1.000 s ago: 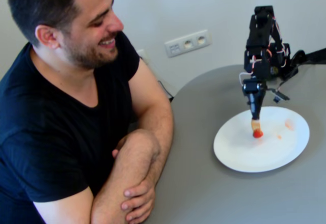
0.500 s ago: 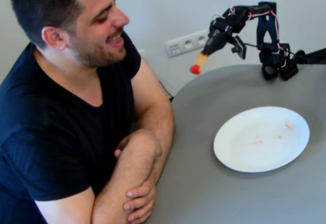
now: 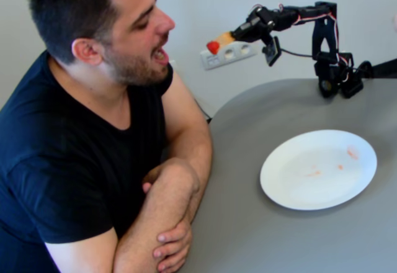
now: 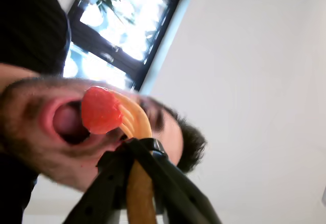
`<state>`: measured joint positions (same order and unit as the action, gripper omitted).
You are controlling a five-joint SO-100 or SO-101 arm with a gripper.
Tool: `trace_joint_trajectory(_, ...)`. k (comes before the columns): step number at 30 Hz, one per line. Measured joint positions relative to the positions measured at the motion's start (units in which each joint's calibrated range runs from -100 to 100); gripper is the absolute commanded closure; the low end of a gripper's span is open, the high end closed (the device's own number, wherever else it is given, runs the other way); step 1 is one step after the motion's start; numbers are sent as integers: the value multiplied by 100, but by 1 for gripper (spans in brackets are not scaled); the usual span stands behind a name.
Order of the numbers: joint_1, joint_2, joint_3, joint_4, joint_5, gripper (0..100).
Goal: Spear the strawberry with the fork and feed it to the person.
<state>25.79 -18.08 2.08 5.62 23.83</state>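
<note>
Strawberry: the bright-red strawberry [image 3: 213, 47] sits speared on the tip of the fork, in mid-air above the surface's edge, level with the man's mouth and a short gap to the right of it in the fixed view. In the wrist view the strawberry [image 4: 101, 110] overlaps his open mouth.

Fork: the yellow-orange fork [image 3: 224, 39] runs lengthwise along the arm's line, its long axis near horizontal and dipping slightly toward the man, tines pointing left at his face in the fixed view. In the wrist view the fork [image 4: 136, 127] rises from the bottom edge and curves up and left into the fruit.

Jaws: the gripper [image 3: 239, 34] is closed around the fork's handle; in the wrist view the gripper [image 4: 140, 147] shows two dark fingers pressed on either side of the handle.

Person: the person [image 3: 93, 130], in a black T-shirt, leans in from the left with mouth open, arms crossed against the surface's edge. The wrist view catches his face [image 4: 66, 132] tilted and close behind the fruit.

Plate: a white plate [image 3: 318, 169] lies on the grey surface [image 3: 248, 236], well below and right of the fork, marked with faint pinkish smears.

Backdrop: a white wall socket strip [image 3: 229, 53] sits behind the fork.
</note>
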Motion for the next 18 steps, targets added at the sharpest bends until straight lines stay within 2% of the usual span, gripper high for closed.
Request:
trace_joint_trajectory(15, 612, 860, 127, -472, -26, 99)
trace_joint_trajectory(18, 721, 1070, 127, -875, -104, 99)
